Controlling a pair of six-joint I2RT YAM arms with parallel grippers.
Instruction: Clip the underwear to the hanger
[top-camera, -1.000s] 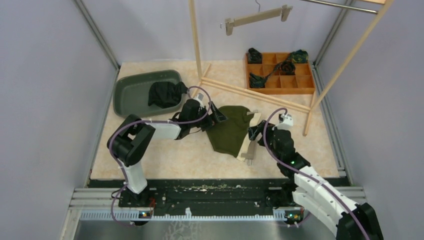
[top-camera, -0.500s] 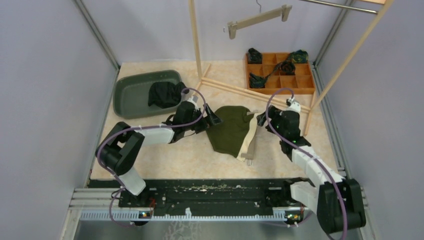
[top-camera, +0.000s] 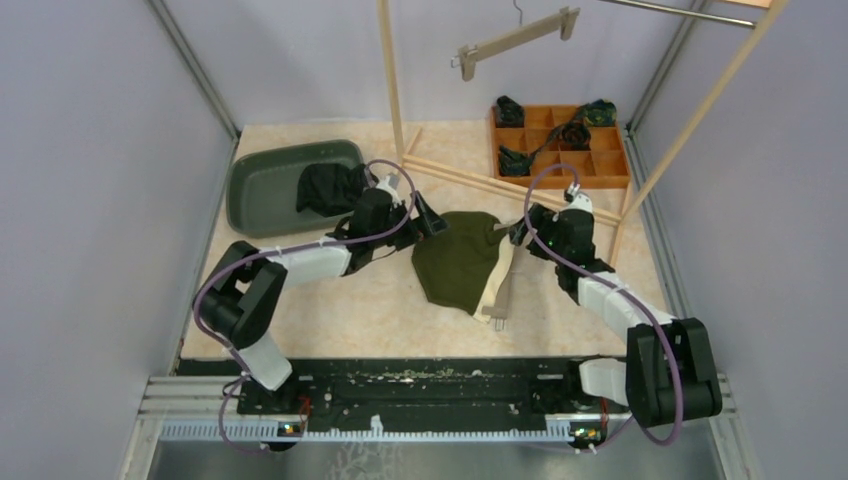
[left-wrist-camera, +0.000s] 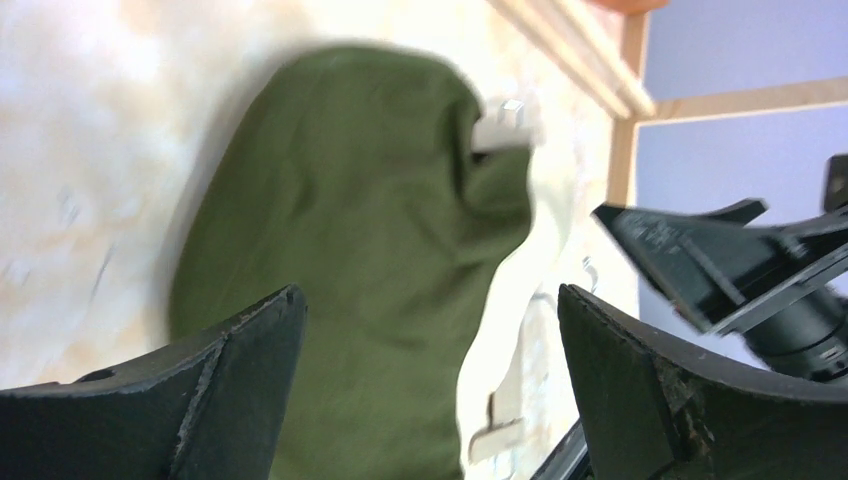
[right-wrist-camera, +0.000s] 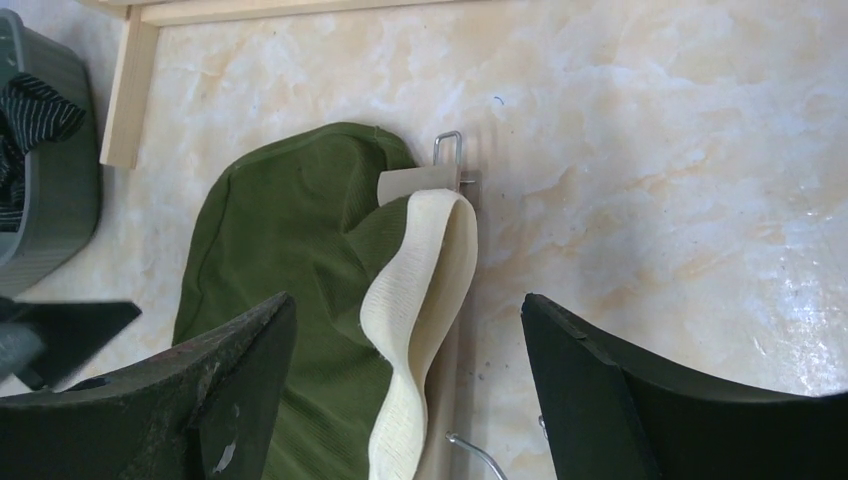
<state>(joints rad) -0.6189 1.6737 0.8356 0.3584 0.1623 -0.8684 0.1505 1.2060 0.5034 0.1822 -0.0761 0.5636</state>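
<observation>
Olive-green underwear (top-camera: 457, 261) with a cream waistband (top-camera: 494, 281) lies flat on the table, draped over a light wooden hanger (top-camera: 503, 296) lying on the table. The hanger's far clip (right-wrist-camera: 432, 181) lies beside the waistband's loose upper end. The underwear also shows in the left wrist view (left-wrist-camera: 360, 260) and the right wrist view (right-wrist-camera: 290, 260). My left gripper (top-camera: 432, 222) is open and empty, just left of the underwear's top edge. My right gripper (top-camera: 519, 232) is open and empty, just right of the loose end.
A grey-green tub (top-camera: 262, 188) with dark garments (top-camera: 328, 186) stands at the back left. A wooden rack frame (top-camera: 505, 187) crosses behind the underwear, with a second hanger (top-camera: 512, 38) hung above. An orange divided box (top-camera: 560, 148) with dark garments sits at the back right.
Both arms have stretched farther from their bases. The left gripper moved up along the underwear's left edge; the right gripper moved up to its top right. The hung hanger swung slightly.
</observation>
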